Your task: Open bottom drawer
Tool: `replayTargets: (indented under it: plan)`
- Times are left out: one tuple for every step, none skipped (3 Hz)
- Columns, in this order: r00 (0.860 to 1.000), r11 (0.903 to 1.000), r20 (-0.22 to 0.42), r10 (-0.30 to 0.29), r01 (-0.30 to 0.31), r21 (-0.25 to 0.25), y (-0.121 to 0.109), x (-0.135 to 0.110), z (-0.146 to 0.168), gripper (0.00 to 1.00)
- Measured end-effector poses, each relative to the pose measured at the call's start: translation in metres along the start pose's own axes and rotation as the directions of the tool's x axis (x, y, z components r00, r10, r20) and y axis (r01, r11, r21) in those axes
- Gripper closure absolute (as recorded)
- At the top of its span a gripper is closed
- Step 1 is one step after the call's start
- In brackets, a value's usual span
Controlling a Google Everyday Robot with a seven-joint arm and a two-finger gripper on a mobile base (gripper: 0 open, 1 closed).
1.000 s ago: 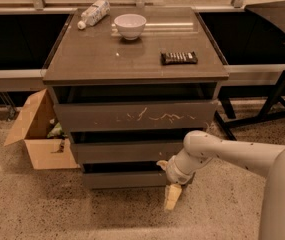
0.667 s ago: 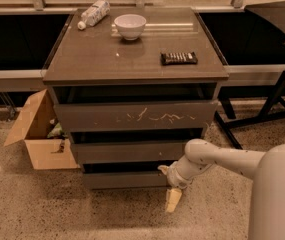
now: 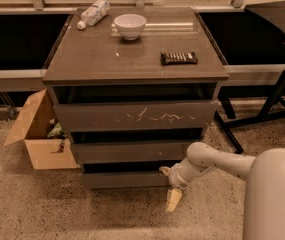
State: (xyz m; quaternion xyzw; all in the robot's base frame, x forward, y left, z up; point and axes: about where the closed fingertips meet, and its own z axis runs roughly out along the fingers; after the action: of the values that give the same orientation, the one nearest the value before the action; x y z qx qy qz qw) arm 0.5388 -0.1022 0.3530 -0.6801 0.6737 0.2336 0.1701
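The bottom drawer (image 3: 127, 180) is the lowest, plain dark front of the grey-brown cabinet (image 3: 132, 66), with a dark gap above it. My gripper (image 3: 168, 185) is at the drawer's right end, close to the floor. One finger (image 3: 164, 170) sits at the gap along the drawer's top edge; the other pale finger (image 3: 173, 200) hangs below the front, so the jaws stand apart. My white arm (image 3: 217, 161) reaches in from the lower right.
The middle drawer (image 3: 132, 151) and the scratched top drawer (image 3: 137, 116) stand slightly out. A bowl (image 3: 130, 25), a bottle (image 3: 93, 13) and a dark bar (image 3: 179, 58) lie on the cabinet top. An open cardboard box (image 3: 37, 134) stands at the left, and a black stand (image 3: 277, 101) at the right.
My arm has sunk slightly and the gripper has settled a little lower at the drawer's right end. The drawer front looks unmoved.
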Motion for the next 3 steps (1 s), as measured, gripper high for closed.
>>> replayTargets:
  plan:
    - [0.999,0.9999,-0.048,0.001,-0.001,0.013,-0.013,0.016,0.026,0.00]
    - [0.996,0.9992,-0.085,-0.022,0.025,0.031,-0.031,0.040,0.059,0.00]
    - [0.989,0.9951,-0.132,-0.060,0.070,0.071,-0.048,0.054,0.080,0.00]
